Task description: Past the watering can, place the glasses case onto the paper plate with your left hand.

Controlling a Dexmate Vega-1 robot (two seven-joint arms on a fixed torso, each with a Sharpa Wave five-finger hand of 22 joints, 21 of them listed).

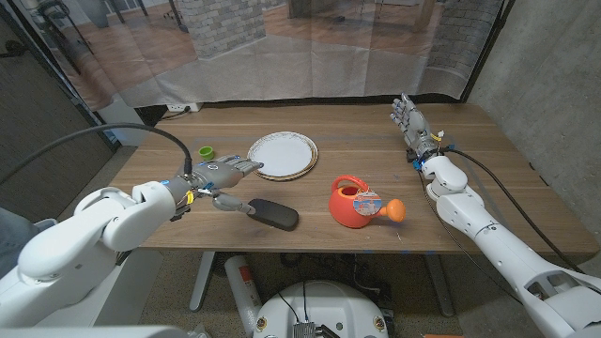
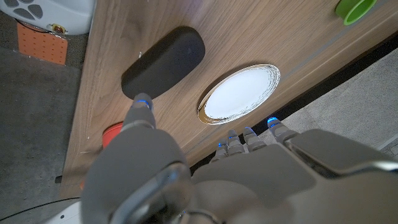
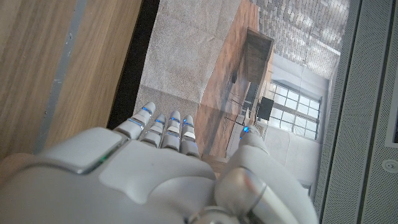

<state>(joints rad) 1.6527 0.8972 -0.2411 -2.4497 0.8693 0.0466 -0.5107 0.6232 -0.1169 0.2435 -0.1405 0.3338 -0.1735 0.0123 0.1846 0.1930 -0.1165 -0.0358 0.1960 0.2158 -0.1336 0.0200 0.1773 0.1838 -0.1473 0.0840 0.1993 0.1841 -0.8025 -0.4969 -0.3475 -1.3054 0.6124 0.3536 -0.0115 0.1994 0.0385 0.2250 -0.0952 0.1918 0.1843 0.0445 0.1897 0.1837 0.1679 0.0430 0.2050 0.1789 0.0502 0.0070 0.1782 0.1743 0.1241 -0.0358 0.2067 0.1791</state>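
Two hands hold nothing: the left hand, fingers spread, hovers with its thumb just short of the black glasses case, which lies on the worktop at six o'clock from the paper plate. An orange watering can sits at three o'clock from the case, and the right hand stands open at the worktop's far right.

No text, label, brand or number can be read — anywhere.
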